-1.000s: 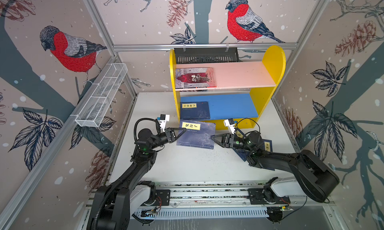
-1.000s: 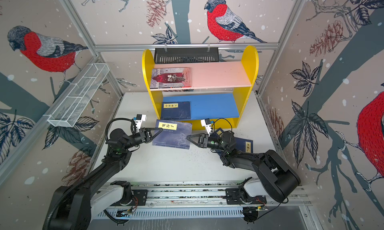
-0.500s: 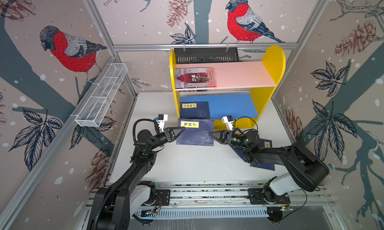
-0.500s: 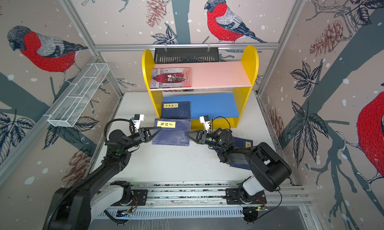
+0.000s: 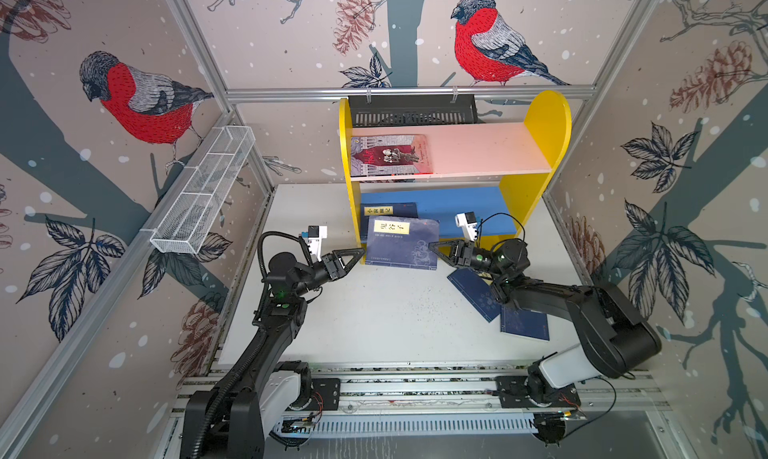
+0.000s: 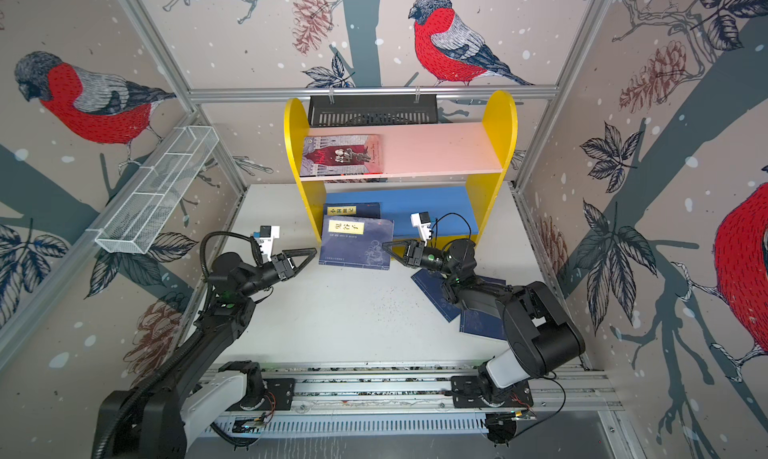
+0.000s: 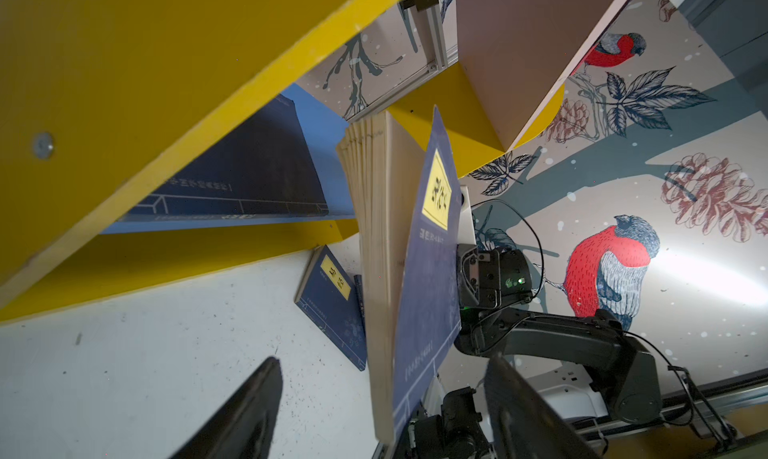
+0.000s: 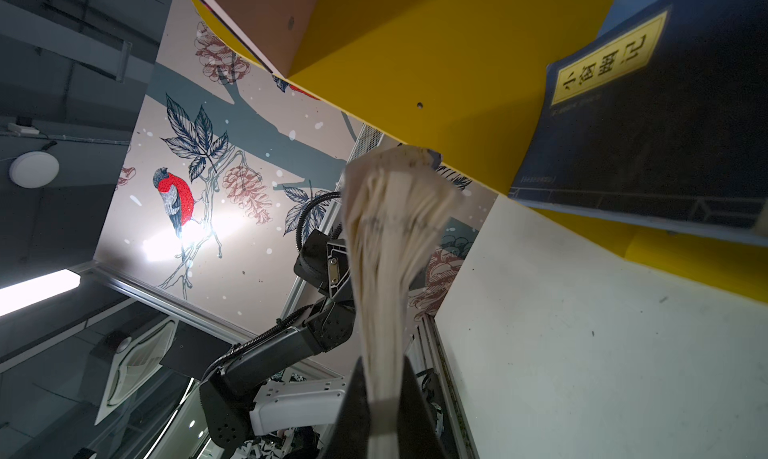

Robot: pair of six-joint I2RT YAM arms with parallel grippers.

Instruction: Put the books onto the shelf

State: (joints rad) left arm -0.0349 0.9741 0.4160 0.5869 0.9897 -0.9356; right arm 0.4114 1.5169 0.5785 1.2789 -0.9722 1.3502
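Right claw (image 8: pixel 384 380): mine, closed tight on one edge of a blue book (image 5: pixel 401 245), its pages fanning out past the grip.
Left claw (image 5: pixel 359 251): mine, jaws wide apart at that book's opposite edge, gripping nothing.
Shelf (image 5: pixel 544 120): just beyond both claws; a second blue book (image 5: pixel 390 209) lies on its lower board, a red book (image 5: pixel 388 155) on the upper.
Table (image 5: pixel 395 320): two more blue books (image 5: pixel 478 293) lie beneath my right arm.
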